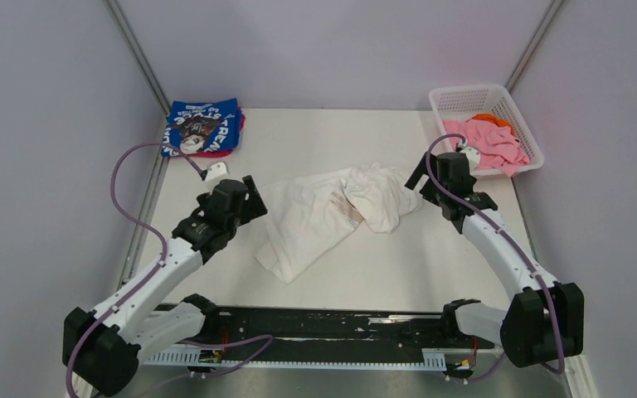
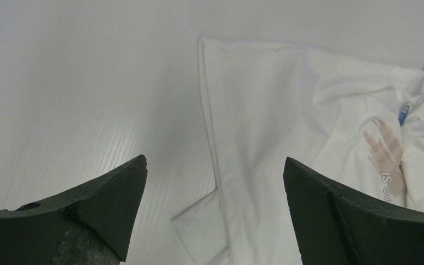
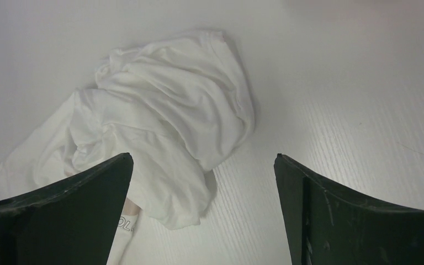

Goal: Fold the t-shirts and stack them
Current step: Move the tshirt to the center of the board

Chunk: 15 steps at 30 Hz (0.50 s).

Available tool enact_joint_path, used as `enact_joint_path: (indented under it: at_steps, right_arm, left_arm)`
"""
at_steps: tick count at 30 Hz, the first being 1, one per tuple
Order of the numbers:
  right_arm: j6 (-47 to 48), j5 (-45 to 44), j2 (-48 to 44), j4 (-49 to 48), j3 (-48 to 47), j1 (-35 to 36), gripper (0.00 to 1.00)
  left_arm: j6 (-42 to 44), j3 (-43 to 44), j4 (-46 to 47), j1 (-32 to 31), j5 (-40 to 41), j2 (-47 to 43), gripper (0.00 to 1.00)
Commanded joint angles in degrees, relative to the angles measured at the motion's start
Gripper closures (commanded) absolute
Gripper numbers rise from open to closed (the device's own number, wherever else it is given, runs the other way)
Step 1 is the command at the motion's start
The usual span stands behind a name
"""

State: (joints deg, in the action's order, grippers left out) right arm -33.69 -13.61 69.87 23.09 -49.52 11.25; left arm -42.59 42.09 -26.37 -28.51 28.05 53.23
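Top external: left gripper [image 1: 251, 197], right gripper [image 1: 422, 179] flank white t-shirt [image 1: 315, 220], agape.

Soft matt cloth white t-shirt [image 1: 323, 215] on smooth, faintly ribbed table [image 1: 431, 265]

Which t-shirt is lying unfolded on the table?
The white t-shirt, crumpled in the middle of the table. The blue t-shirt is folded flat at the far left corner, and the pink t-shirt is heaped in the basket.
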Motion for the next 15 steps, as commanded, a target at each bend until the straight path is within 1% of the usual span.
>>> enact_joint_path:
  at_steps: [1, 3, 5, 6, 8, 10, 13, 15]
  right_arm:
    - [3.97, -0.87, -2.88, -2.35, 0.52, 0.45, 0.0]
    - [3.36, -0.04, -2.45, -2.37, 1.01, 0.51, 0.0]
    - [2.54, 0.95, -1.77, -2.51, 1.57, 0.46, 0.0]
    - [2.48, 1.38, -1.41, -2.59, 1.69, 0.47, 0.0]
    - [2.74, 1.1, -0.7, -2.61, 2.02, 0.52, 0.0]
    - [2.89, -0.31, -0.24, -2.69, 2.37, 0.53, 0.0]
    - [2.45, -2.55, 0.74, -3.24, 2.65, 0.39, 0.0]
    - [2.33, -1.41, 1.68, -3.98, 2.84, 0.17, 0.0]
  left_arm:
    - [-1.75, 1.01, 2.92, 0.38, -3.56, 5.84, 0.0]
    - [-1.75, 0.63, 4.72, 1.81, -4.52, 9.05, 0.0]
    - [-1.43, 0.14, 7.62, 4.71, -8.29, 12.4, 0.0]
    - [-1.35, -0.1, 10.24, 5.84, -11.12, 14.79, 0.0]
    - [-1.14, -0.79, 14.39, 8.68, -14.15, 18.52, 0.01]
    - [-0.91, -0.77, 18.18, 10.86, -16.55, 22.5, 0.03]
    - [-0.64, 0.74, 21.84, 11.99, -15.63, 27.47, 0.06]
    - [-0.5, 2.5, 23.31, 12.21, -14.67, 31.22, 0.07]
